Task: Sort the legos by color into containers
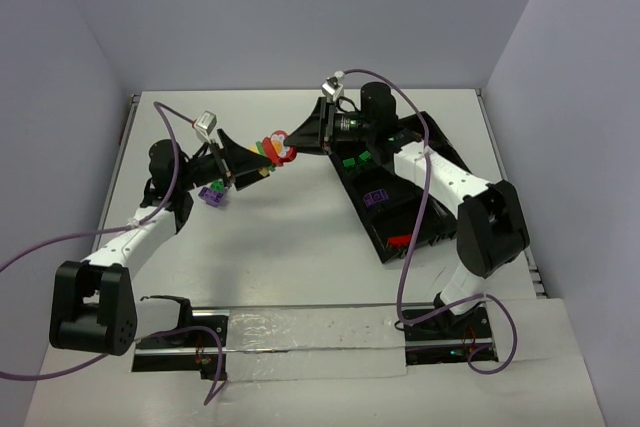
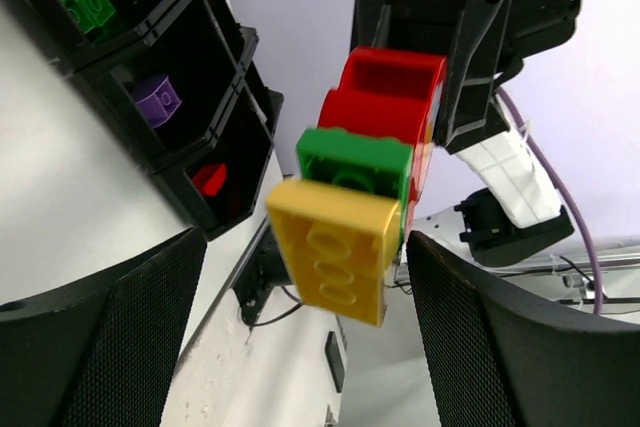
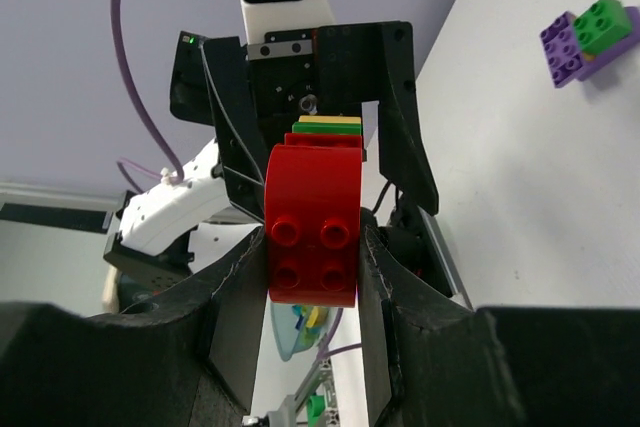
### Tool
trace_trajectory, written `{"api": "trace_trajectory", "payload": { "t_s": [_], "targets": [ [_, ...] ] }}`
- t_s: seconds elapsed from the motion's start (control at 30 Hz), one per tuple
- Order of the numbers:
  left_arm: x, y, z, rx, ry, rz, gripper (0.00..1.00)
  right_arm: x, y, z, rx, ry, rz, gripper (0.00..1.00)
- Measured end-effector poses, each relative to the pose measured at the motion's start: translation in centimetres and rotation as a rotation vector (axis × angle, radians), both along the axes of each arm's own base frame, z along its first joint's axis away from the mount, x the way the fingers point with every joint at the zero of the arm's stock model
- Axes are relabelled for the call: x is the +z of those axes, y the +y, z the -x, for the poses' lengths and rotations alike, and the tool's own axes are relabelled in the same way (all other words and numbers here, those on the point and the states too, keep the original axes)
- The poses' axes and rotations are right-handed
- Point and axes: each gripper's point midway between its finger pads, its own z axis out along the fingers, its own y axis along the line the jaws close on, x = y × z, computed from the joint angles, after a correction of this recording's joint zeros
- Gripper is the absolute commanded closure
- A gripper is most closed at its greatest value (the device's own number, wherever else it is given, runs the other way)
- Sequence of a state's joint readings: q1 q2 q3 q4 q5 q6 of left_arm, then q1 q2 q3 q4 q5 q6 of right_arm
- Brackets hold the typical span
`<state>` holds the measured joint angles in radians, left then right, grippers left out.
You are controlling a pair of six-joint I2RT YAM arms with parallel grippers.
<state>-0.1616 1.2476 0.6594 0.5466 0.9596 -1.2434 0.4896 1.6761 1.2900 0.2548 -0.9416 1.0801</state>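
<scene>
A stack of legos hangs in the air between my two grippers (image 1: 272, 150). It has a red arched brick (image 3: 313, 237) at one end, then a green brick (image 2: 355, 160) and a yellow brick (image 2: 335, 247). My right gripper (image 3: 313, 252) is shut on the red brick. My left gripper (image 2: 305, 257) is open, its fingers on either side of the yellow end with a gap on each side. The black divided tray (image 1: 432, 152) lies to the right. Its compartments hold green legos (image 1: 350, 159), a purple one (image 1: 377, 197) and a red one (image 1: 400, 239).
A purple lego with a green one stuck on it (image 1: 213, 193) lies on the table under the left arm, also seen as the purple and green pair (image 3: 585, 32). Grey walls close in the table on three sides. A foil strip (image 1: 300, 332) runs along the near edge.
</scene>
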Motion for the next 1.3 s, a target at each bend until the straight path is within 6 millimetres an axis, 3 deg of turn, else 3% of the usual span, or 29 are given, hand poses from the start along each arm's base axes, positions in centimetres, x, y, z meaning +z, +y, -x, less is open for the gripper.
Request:
{"api": "trace_trajectory", "payload": {
  "t_s": [0.27,0.5,0.53,0.57,0.63,0.73,1.03,1.3],
  "targets": [
    [1.5,-0.1,0.3,-0.008,-0.036,0.058,0.3,-0.1,1.4,1.2,0.054,0.026,-0.021,1.0],
    [2.6,-0.1,0.5,-0.019,-0.048,0.1,0.54,-0.1,1.7,1.5,0.065,0.024,-0.028,1.0],
    [2.6,-0.1,0.6,-0.019,-0.046,0.104,0.65,-0.1,1.7,1.5,0.065,0.02,-0.028,1.0],
    [2.7,-0.1,0.6,-0.02,-0.053,0.105,0.67,-0.1,1.7,1.5,0.064,0.023,-0.027,1.0],
    [2.7,-0.1,0.6,-0.019,-0.044,0.11,0.84,-0.2,1.7,1.5,0.065,0.016,-0.026,1.0],
    [2.5,-0.1,0.7,-0.019,-0.034,0.111,0.99,-0.5,1.7,1.4,0.06,0.017,-0.022,1.0],
    [1.6,0.0,0.9,-0.014,-0.015,0.08,1.0,-2.2,0.6,0.3,-0.029,0.04,0.022,1.0],
    [1.9,0.3,1.4,-0.01,-0.071,0.05,1.0,-5.6,-5.3,-4.0,-0.312,0.094,0.178,1.0]
  ]
}}
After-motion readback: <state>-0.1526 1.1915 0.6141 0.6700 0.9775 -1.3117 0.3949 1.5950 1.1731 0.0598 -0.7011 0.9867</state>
